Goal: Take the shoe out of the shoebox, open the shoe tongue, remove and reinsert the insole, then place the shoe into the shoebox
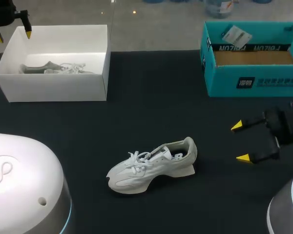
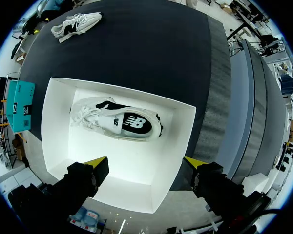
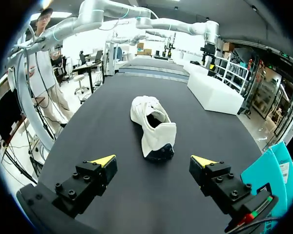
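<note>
A white shoe (image 1: 154,164) lies on its sole in the middle of the dark table, toe toward my left; it lies ahead of my right gripper (image 3: 155,161), heel nearest, as the shoe (image 3: 152,126). My right gripper (image 1: 243,141) hangs open to the shoe's right, nothing between its fingers. A white shoebox (image 1: 56,86) stands at the far left and holds a second white shoe (image 1: 56,68). My left gripper (image 1: 12,35) hovers open above the box's far left corner. Its wrist view looks straight down into the shoebox (image 2: 56,126) at that shoe (image 2: 118,118) with a black side patch.
A teal shoebox (image 1: 254,80) stands open at the far right, a paper tag (image 1: 236,35) inside it. It also shows beside the white box as a teal box (image 2: 20,105). Bare dark tabletop surrounds the middle shoe (image 2: 76,24).
</note>
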### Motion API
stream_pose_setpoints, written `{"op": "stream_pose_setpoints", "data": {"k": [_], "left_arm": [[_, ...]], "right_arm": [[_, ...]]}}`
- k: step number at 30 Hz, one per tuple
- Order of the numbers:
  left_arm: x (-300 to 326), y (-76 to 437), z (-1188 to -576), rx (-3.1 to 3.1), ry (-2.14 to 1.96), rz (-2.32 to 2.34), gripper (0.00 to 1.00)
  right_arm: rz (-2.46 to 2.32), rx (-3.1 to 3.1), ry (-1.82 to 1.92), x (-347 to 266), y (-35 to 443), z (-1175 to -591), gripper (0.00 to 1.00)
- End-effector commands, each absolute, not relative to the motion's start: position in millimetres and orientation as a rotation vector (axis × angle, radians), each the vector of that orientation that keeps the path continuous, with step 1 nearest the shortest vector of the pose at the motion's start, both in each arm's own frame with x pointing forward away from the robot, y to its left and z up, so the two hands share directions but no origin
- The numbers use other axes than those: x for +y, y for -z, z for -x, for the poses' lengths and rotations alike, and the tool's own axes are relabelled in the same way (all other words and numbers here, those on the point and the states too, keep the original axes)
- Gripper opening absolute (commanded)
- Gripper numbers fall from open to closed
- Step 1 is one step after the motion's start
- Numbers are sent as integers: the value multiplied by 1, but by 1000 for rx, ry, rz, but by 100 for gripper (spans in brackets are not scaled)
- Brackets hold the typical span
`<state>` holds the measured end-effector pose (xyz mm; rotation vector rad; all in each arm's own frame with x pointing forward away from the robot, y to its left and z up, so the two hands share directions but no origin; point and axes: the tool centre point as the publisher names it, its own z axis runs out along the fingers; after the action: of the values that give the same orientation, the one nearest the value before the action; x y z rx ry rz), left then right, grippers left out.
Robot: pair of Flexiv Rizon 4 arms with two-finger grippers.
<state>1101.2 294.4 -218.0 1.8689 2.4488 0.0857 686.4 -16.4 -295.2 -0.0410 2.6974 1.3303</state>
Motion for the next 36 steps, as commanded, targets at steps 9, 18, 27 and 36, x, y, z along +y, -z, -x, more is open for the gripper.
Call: {"op": "stream_pose_setpoints", "data": {"k": [9,18,27,36], "left_arm": [[295,218,-1101,2449,-87,-1871,100],[295,218,-1101,2449,-87,-1871,100],[295,218,-1101,2449,-87,-1871,100],[295,218,-1101,2449,-87,-1871,100]], "right_arm": [[34,2669,-1422,-20,321,-685,100],[-53,2647,-1435,-17,343,-688,100],[-158,2627,-1396,-16,342,-690,100],[-158,2627,-1396,-16,342,-690,100]]}}
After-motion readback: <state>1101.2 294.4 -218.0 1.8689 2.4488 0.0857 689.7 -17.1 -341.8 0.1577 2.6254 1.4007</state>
